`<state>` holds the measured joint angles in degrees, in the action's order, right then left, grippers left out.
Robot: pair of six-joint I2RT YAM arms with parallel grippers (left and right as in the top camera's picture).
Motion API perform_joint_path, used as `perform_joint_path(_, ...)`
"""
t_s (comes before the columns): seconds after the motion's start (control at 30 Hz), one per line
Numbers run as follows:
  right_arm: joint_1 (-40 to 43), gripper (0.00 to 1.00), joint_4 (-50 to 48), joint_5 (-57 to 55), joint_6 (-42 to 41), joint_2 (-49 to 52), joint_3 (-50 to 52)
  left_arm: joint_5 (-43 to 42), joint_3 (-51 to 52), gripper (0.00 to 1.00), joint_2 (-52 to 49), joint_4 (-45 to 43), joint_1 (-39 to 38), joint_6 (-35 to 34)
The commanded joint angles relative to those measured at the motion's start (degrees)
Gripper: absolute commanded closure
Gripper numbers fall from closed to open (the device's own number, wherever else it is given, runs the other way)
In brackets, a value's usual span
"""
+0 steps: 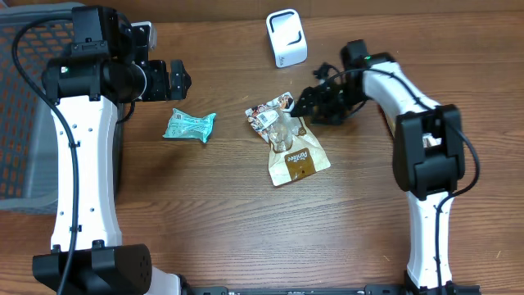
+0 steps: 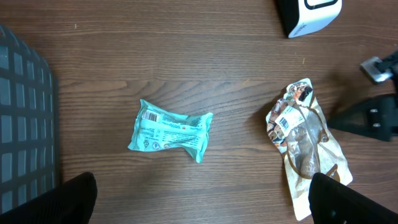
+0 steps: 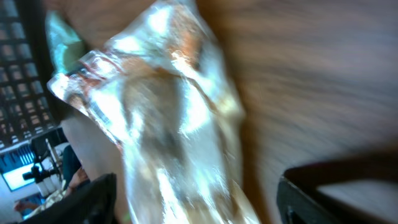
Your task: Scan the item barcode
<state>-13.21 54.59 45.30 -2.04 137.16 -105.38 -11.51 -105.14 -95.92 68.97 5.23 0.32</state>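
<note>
At the middle of the overhead frame lies the snack pouch (image 1: 288, 141), flat on the wooden table (image 1: 237, 238), its white printed label at the upper left end and its brown end toward the lower right. My right claw (image 1: 308, 102) sits just beside the pouch's upper right edge; from my right wrist the crinkled clear film (image 3: 174, 124) fills the view, blurred, with my fingers (image 3: 336, 186) spread wide at the bottom corners and not clamped on it. Above the pouch, near the top edge, stands the white scanner (image 1: 286, 37). Left of the pouch lies a teal packet (image 1: 188, 125), and my left claw (image 1: 178, 79) hangs above it, jaws fully apart. A dark wire basket (image 1: 20, 123) fills the far left.
</note>
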Motion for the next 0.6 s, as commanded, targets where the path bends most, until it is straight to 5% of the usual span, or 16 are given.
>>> perform_joint_path(0.0, -6.38, 0.23, -5.64, -3.21, -3.87, 5.14, 3.96, 0.09, -0.87, 0.00, 0.04, -0.22, -0.48, -0.33)
perform_joint_path(0.13, -13.20, 0.44, -13.40, -4.98, -12.57, 9.44, 4.13, 0.09, -0.87, 0.00, 0.04, -0.22, -0.48, -0.33)
perform_joint_path(0.2, -15.30, 0.74, -15.47, -5.77, -16.04, 10.99, 4.13, 0.09, -0.87, 0.01, 0.04, -0.20, -0.48, -0.33)
perform_joint_path(0.27, -16.35, 0.93, -17.31, -5.75, -17.92, 11.50, 4.13, 0.09, -0.87, 0.00, 0.04, -0.20, -0.48, -0.33)
perform_joint_path(0.57, -14.32, 0.96, -18.56, -5.25, -19.26, 10.86, 2.16, 0.09, -0.87, 0.00, 0.04, -0.20, -0.48, -0.33)
